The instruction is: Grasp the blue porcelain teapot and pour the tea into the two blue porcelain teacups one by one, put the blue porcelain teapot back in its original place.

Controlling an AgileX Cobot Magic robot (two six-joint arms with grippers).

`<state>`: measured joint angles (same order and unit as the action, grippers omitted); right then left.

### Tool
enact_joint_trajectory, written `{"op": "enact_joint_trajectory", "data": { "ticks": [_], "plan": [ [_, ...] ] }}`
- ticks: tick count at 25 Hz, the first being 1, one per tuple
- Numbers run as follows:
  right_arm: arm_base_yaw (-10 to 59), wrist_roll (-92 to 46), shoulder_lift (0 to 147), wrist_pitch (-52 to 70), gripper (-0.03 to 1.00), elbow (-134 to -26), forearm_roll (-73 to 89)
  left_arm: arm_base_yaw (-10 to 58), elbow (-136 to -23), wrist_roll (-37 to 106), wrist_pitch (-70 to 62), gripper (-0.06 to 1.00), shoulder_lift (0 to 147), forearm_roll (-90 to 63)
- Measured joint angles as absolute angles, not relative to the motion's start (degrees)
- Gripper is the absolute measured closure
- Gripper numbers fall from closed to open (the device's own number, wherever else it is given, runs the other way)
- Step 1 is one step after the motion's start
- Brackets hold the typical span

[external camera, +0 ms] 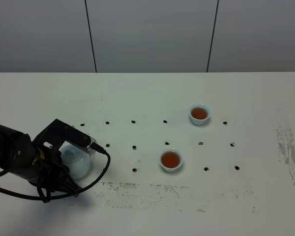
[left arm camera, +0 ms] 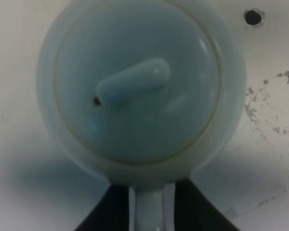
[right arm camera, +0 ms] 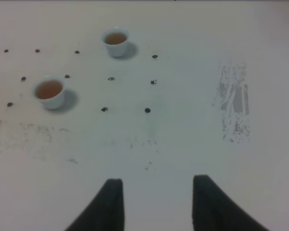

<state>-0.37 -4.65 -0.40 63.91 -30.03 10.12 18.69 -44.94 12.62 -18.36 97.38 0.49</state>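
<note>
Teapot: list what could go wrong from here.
1. The left end effector grips only the teapot by its thin handle; opening unevenly could tip or drag it.
2. The lid sits loose-looking on top; a jolt may shift it.
3. Both cups hold tea; a wide retreat of the arm could knock the nearer one.

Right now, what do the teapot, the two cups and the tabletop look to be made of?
Teapot: pale blue glazed ceramic, probably porcelain; soft highlights on the lid.
Near cup and far cup: the same glossy pale glaze, holding reddish-brown tea.
Table: matte white board, maybe laminate; scuffed grey marks and dark holes show.
</note>
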Motion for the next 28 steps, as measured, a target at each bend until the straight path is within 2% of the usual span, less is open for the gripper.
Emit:
{"op": "enact_joint_trajectory", "data": {
  "ticks": [8,17,28],
  "plan": [
    [-0.4,-4.7,-0.4,63.9,0.64,-30.0,10.1,18.7,-44.9,9.7,-21.6,0.63,94.3,0.4],
    [-0.4,-4.7,-0.4,63.9,0.64,-30.0,10.1,17.1,-45.4,9.1,-23.2,0.62,85.9,0.4],
    [-0.4,-4.7,-0.4,63.9,0.64,-30.0,10.1,5.2,-53.4,9.1,-25.2,0.62,83.1,0.4]
  ]
}}
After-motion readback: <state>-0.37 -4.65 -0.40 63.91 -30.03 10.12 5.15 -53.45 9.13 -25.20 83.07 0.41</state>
